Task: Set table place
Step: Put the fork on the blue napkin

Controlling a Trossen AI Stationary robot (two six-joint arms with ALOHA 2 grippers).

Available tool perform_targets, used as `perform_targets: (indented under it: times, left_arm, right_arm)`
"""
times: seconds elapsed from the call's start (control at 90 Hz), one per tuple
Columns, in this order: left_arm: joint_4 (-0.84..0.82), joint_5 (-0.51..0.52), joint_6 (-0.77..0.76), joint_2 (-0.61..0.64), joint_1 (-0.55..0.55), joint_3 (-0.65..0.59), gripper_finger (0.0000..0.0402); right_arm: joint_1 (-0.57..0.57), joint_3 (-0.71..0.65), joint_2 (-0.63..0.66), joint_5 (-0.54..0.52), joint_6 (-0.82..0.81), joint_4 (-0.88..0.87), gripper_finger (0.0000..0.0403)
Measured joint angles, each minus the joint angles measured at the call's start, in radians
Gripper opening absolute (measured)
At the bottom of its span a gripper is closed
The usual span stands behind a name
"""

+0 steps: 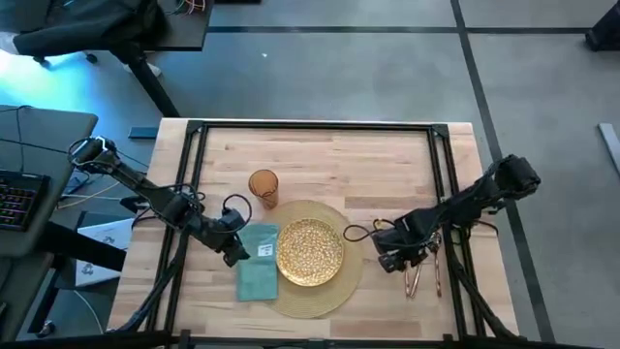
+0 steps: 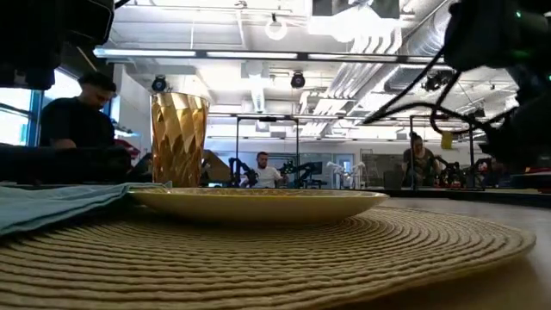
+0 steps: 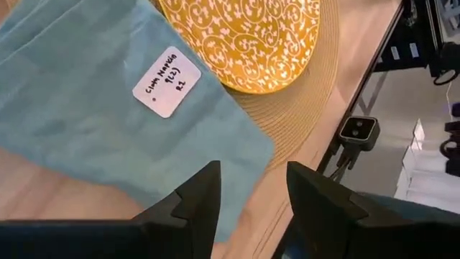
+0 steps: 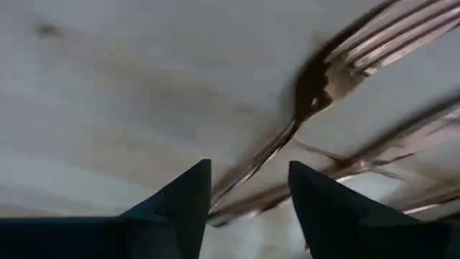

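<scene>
Centrally on the light-wood table (image 1: 320,155), toward its near edge, a round tan woven placemat (image 1: 334,291) is laid, and a gold speckled plate (image 1: 309,252) is set on it. A teal cloth napkin (image 1: 257,271) lies flat just beside the plate, on the left arm's side, partly overlapping the placemat's edge; a small white handwritten label (image 3: 166,81) is seen on it in the left wrist view. An amber tumbler (image 1: 263,187) stands upright just beyond the placemat's far rim, near the napkin's far end.

The left gripper (image 1: 235,254) is held over the napkin's outer side, away from the plate. Its two dark fingers (image 3: 203,198) are seen spread apart with nothing between them, the napkin's edge and bare wood showing through the gap.

The right gripper (image 1: 392,260) is lowered to the table just beside the placemat, on the side away from the napkin. The copper-coloured cutlery (image 1: 423,276) lies on the bare wood next to it, well apart from the plate. In the right wrist view a fork (image 4: 338,72) is seen close ahead, its handle running toward the gap between the parted fingers (image 4: 180,205), which are not closed on it; other handles lie alongside, too blurred to be told apart.
</scene>
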State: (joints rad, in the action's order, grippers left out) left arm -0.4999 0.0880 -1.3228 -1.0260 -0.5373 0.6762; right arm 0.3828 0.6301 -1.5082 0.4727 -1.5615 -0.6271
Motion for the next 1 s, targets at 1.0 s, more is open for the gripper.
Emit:
perform_targets:
  times: [1.0]
  left_arm:
    - [0.001,-0.005,0.076,0.220,0.000,0.000,0.0142]
  right_arm:
    - [-0.098,0.520,-0.160,-0.320,0.003,0.332,0.0000]
